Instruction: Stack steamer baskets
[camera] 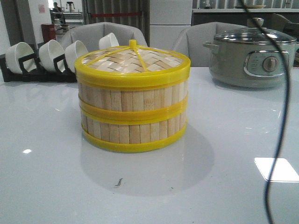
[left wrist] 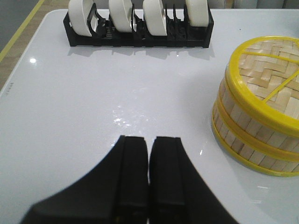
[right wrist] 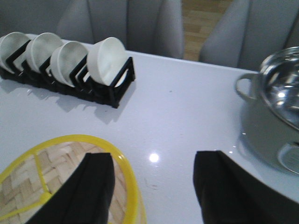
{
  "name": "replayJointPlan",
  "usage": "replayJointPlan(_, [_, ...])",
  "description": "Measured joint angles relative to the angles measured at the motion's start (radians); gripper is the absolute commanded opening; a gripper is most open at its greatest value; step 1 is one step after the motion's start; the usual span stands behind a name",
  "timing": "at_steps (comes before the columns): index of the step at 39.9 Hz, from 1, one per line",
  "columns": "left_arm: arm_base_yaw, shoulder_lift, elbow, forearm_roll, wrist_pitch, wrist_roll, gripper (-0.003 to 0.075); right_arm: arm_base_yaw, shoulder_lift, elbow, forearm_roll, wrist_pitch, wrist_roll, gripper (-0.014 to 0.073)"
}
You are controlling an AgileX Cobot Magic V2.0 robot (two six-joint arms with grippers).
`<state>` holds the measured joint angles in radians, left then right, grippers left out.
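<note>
Two steamer baskets stand stacked in the middle of the white table: the upper basket (camera: pixel 133 99) sits on the lower basket (camera: pixel 133 130). A woven yellow-rimmed lid (camera: pixel 133 63) with a small knob covers the top. The stack also shows in the left wrist view (left wrist: pixel 254 126), off to one side of my left gripper (left wrist: pixel 149 140), which is shut and empty over bare table. My right gripper (right wrist: pixel 154 161) is open and empty above the stack's edge, one finger (right wrist: pixel 93 186) over the lid (right wrist: pixel 28 186), the other over the table. Neither gripper shows in the front view.
A black rack with several white bowls (camera: pixel 46 58) stands at the back left, also in the left wrist view (left wrist: pixel 140 23) and the right wrist view (right wrist: pixel 70 70). A grey electric pot with a glass lid (camera: pixel 252 58) stands at the back right. A dark cable (camera: pixel 275 140) hangs in front on the right.
</note>
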<state>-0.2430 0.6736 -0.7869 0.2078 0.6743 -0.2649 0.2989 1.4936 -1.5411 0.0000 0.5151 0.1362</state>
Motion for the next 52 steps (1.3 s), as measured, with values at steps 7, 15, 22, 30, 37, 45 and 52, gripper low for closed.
replayJointPlan(7, [0.0, 0.0, 0.0, 0.0, 0.0, 0.0, 0.0088, -0.118, -0.249, 0.263, 0.0, -0.078, 0.0, 0.0488])
replayJointPlan(15, [0.0, 0.0, 0.0, 0.0, 0.0, 0.0, 0.0088, -0.207, -0.484, 0.515, 0.0, -0.113, 0.0, 0.0488])
replayJointPlan(22, [0.0, 0.0, 0.0, 0.0, 0.0, 0.0, 0.0088, -0.253, -0.647, 0.734, 0.0, -0.167, 0.0, 0.0488])
replayJointPlan(30, [0.0, 0.0, 0.0, 0.0, 0.0, 0.0, 0.0088, -0.286, -0.816, 0.975, 0.0, -0.282, 0.0, 0.0488])
replayJointPlan(37, [0.0, 0.0, 0.0, 0.0, 0.0, 0.0, 0.0088, -0.327, -0.921, 1.128, 0.0, -0.417, 0.0, 0.0486])
replayJointPlan(45, [0.0, 0.0, 0.0, 0.0, 0.0, 0.0, 0.0088, -0.339, -0.947, 1.207, 0.0, -0.499, 0.0, 0.0286])
replayJointPlan(52, [0.0, 0.0, 0.0, 0.0, 0.0, 0.0, 0.0088, -0.339, -0.947, 1.211, 0.0, -0.515, 0.0, 0.0081])
